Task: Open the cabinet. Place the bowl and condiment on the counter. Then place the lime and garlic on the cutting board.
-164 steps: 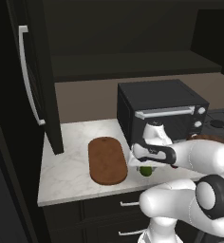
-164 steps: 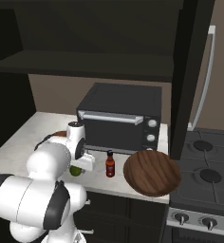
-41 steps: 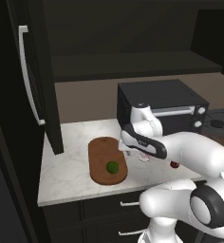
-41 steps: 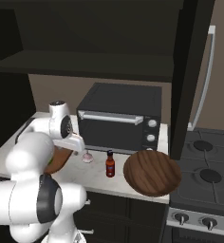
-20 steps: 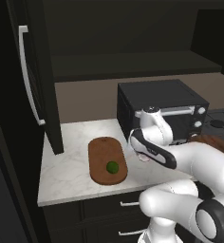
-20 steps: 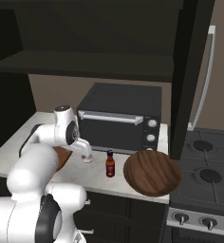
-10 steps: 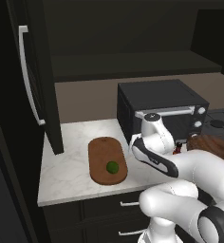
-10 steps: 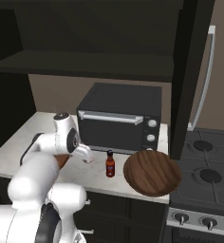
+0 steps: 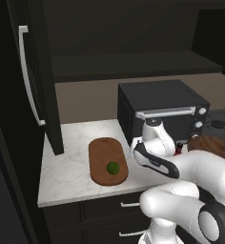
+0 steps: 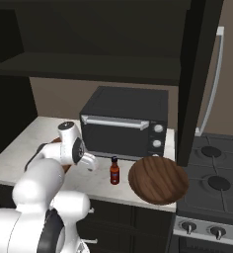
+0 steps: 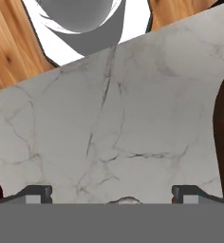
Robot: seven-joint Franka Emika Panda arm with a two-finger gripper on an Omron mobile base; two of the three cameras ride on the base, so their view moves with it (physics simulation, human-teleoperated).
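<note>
Cabinet (image 9: 35,86) doors standing open, both sides; shelf inside looking bare from here. Bowl (image 10: 158,179) sitting on the counter (image 9: 71,162) at the stove end, rim overhanging the right edge. Condiment (image 10: 114,171) standing upright on the counter just left of the bowl, in front of the toaster oven (image 10: 124,122). So the opening and both counter placements are reading as done.

Lime (image 9: 113,167) lying on the board (image 9: 107,159), toward its near end. That half of the last step looks finished.

Garlic (image 11: 126,200): only a pale sliver showing low between the fingertips in the hand view; too little to be sure. It is not on the board yet, so this is what is left.

Gripper (image 11: 112,193) pointing down at the marble beside the board, fingers spread wide, holding nothing. Judging it is lining up over the garlic for pickup.
</note>
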